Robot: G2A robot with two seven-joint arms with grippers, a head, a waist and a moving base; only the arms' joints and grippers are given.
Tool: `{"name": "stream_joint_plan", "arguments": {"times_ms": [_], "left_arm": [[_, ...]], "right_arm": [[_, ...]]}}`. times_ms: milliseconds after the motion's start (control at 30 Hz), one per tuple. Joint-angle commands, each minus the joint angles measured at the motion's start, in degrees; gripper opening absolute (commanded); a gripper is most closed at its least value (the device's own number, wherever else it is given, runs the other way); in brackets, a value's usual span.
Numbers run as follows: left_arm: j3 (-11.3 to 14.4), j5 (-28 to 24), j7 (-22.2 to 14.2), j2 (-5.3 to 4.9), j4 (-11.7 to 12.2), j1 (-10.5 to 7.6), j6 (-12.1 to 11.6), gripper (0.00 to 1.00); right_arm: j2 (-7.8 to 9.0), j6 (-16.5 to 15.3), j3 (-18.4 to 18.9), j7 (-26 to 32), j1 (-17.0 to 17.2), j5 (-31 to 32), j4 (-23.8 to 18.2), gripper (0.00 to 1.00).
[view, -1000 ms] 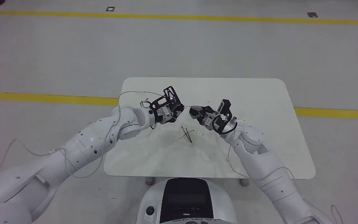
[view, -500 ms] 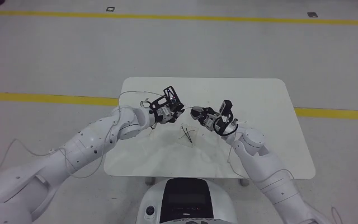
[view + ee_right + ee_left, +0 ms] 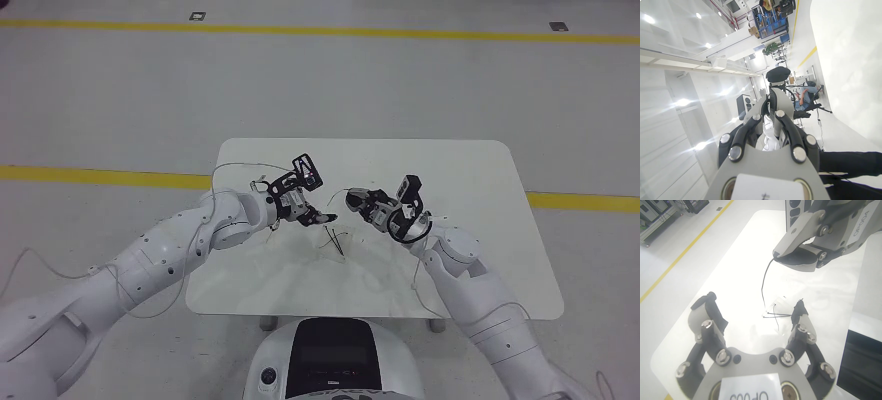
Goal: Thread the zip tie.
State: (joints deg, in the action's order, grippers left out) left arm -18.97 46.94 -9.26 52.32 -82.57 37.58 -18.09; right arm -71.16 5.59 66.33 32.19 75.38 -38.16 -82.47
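**Right gripper [image 3: 776, 256] holds a zip tie [image 3: 763, 281]**

The right gripper, jaws pinched together, clamps one end of the thin black zip tie, which dangles over the white table [image 3: 470, 170]. Seen from above, the left gripper [image 3: 755, 306] hovers at its 9 o'clock, fingers spread apart. Spare ties [image 3: 336, 240] lie at 6 o'clock.

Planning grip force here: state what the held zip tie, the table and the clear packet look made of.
Zip tie: thin black plastic, likely nylon; it hangs in a smooth curve from the right gripper. Table: smooth white, perhaps laminate; glossy glare. Clear packet: probably thin transparent film; table shows through.
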Motion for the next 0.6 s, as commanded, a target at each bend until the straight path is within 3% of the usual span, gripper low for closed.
{"name": "stream_joint_plan", "arguments": {"times_ms": [0, 200, 267, 433, 567], "left_arm": [[0.0, 0.0, 0.0, 0.00, 0.0, 0.00, 0.0, 1.00], [-0.1, -0.3, 0.2, 0.01, 0.1, 0.18, 0.1, 1.00], [-1.0, -2.5, 0.3, -0.09, 1.5, 0.86, -0.6, 1.00], [-2.6, -15.9, 5.6, -0.87, 1.4, 2.83, -1.4, 1.00], [-1.7, -24.9, 6.2, -2.03, 1.3, 2.75, -1.4, 1.00]], "right_arm": [[0.00, 0.0, 0.0, 0.0, 0.0, 0.0, 0.0, 0.00], [0.05, -1.1, 0.3, 0.6, 0.2, 0.3, -0.6, 0.00], [0.31, -2.3, 0.8, 2.7, 0.0, 2.0, -0.5, 0.00], [0.73, -3.9, 2.1, 5.0, -0.3, 4.3, 0.0, 0.00], [0.94, -5.0, 2.7, 4.8, -0.5, 6.6, 0.4, 0.00]]}}
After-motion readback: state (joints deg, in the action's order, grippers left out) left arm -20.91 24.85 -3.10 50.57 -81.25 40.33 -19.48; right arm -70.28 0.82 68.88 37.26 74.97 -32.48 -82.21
